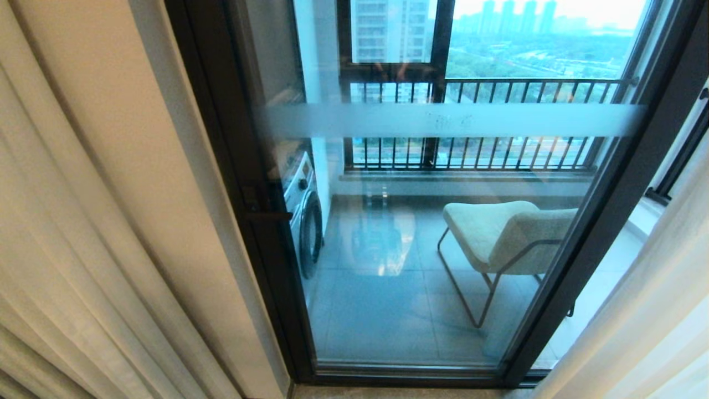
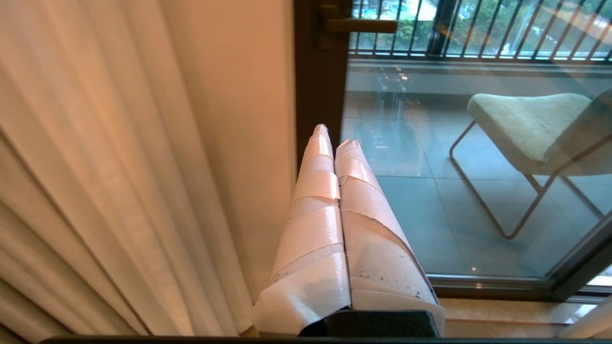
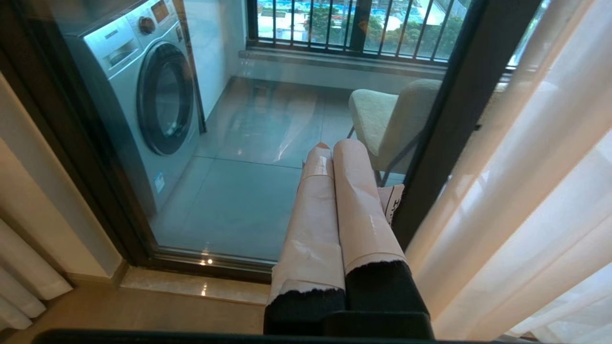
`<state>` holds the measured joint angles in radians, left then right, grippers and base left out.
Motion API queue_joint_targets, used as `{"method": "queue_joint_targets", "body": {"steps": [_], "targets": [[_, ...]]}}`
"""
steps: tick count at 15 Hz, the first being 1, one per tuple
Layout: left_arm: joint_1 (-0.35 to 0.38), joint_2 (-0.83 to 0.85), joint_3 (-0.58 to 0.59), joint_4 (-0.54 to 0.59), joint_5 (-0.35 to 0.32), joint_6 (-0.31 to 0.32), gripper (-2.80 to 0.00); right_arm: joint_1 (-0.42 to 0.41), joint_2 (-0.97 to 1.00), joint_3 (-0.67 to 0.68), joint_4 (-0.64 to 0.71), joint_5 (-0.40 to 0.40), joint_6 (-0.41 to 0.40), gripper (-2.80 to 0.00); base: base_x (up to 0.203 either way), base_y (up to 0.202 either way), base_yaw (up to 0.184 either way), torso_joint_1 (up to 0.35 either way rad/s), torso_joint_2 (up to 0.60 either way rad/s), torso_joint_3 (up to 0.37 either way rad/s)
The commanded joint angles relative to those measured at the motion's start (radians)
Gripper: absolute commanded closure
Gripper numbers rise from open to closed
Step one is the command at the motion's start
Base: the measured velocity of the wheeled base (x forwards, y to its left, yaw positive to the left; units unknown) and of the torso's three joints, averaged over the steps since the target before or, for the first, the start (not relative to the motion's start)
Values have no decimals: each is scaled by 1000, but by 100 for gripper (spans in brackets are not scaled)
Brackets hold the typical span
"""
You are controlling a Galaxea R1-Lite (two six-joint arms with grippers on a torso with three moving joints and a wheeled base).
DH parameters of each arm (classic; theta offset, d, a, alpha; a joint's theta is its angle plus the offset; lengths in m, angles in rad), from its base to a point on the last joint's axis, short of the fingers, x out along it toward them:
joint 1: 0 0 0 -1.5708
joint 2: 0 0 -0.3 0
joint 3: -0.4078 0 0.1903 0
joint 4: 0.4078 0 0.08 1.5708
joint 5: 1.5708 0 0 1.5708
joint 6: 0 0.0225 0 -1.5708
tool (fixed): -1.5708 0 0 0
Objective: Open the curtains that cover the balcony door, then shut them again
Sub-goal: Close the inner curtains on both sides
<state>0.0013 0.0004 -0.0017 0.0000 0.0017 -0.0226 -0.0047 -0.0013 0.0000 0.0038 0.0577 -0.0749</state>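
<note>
The balcony door (image 1: 443, 233) fills the middle of the head view, its glass uncovered, with a frosted band across it and a dark frame. Beige curtains (image 1: 83, 238) hang bunched at the left. A thin white sheer curtain (image 1: 653, 310) hangs at the right. Neither arm shows in the head view. My left gripper (image 2: 332, 136) is shut and empty, its taped fingers pressed together beside the beige curtains (image 2: 119, 167) and the door frame (image 2: 318, 81). My right gripper (image 3: 332, 145) is shut and empty too, in front of the glass and next to the sheer curtain (image 3: 535, 191).
Behind the glass stand a washing machine (image 1: 304, 216) at the left and a cream chair (image 1: 504, 238) on thin metal legs. A railed window (image 1: 476, 127) closes the balcony's far side. A door handle (image 1: 266, 213) sits on the left frame.
</note>
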Motion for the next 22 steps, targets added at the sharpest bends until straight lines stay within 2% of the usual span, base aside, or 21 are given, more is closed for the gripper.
{"method": "queue_joint_targets", "body": {"steps": [1,16,18,22], "targets": [[0,0,0,0,0,0,0,0,1,0,0,1,0,0,0,177,-1,1,2,2],[0,0,-6,-11,-3,15,0,0,1,0,1,1,0,0,0,12,0,0,0,0],[0,0,-38,-77,-9,24,0,0,1,0,1,1,0,0,0,0,0,0,0,0],[0,0,-166,-79,-4,59,0,0,1,0,1,1,0,0,0,0,0,0,0,0]]}}
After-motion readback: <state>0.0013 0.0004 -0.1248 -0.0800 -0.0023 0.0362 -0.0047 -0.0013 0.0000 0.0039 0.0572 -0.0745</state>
